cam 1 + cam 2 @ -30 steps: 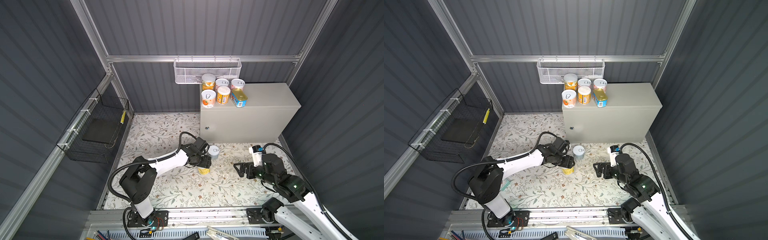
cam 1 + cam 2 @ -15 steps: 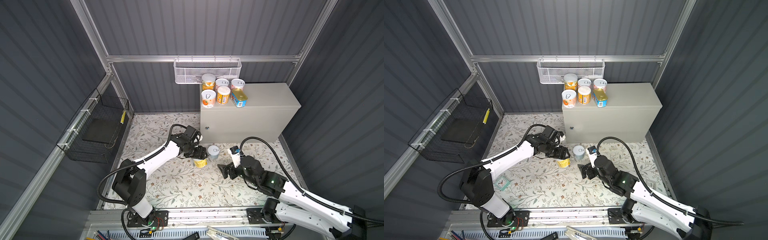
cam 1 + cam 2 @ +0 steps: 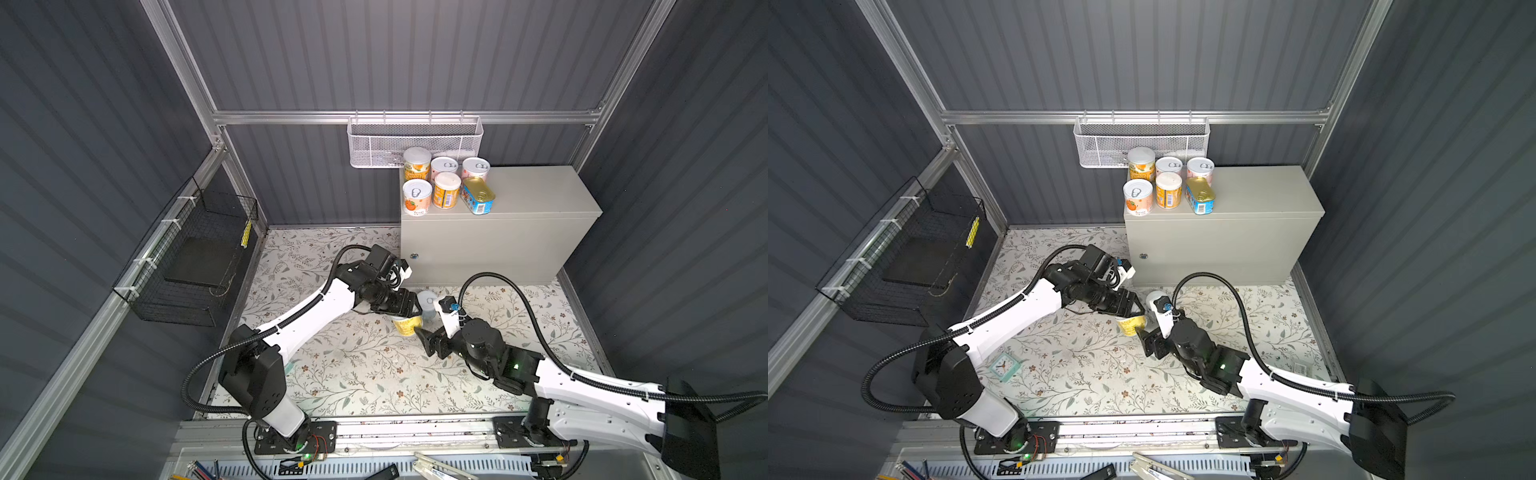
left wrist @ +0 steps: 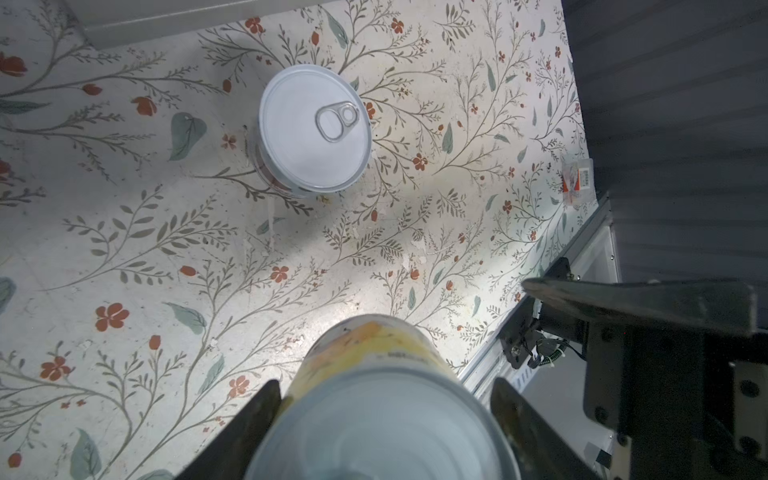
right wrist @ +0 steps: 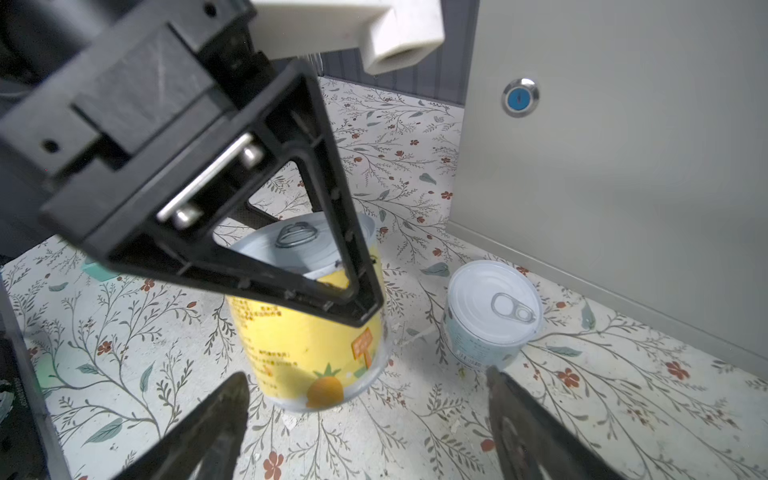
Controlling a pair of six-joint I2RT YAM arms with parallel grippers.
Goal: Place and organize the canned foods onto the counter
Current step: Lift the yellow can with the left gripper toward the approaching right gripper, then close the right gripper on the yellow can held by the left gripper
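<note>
My left gripper is shut on a yellow pineapple can, which hangs tilted just above the floral floor. My right gripper is open, its two fingers spread just short of that can's lower end. A pale-blue pull-tab can stands upright on the floor by the counter's front, partly hidden in both top views. The beige counter carries several cans and a blue oblong tin at its left end.
A white mesh basket hangs on the back wall above the counter's left end. A black wire basket hangs on the left wall. A small clock lies on the floor near the left arm's base.
My right gripper has swung left across the floor, right up to the yellow can. The left gripper has kept hold of that can and lifted it a little.
</note>
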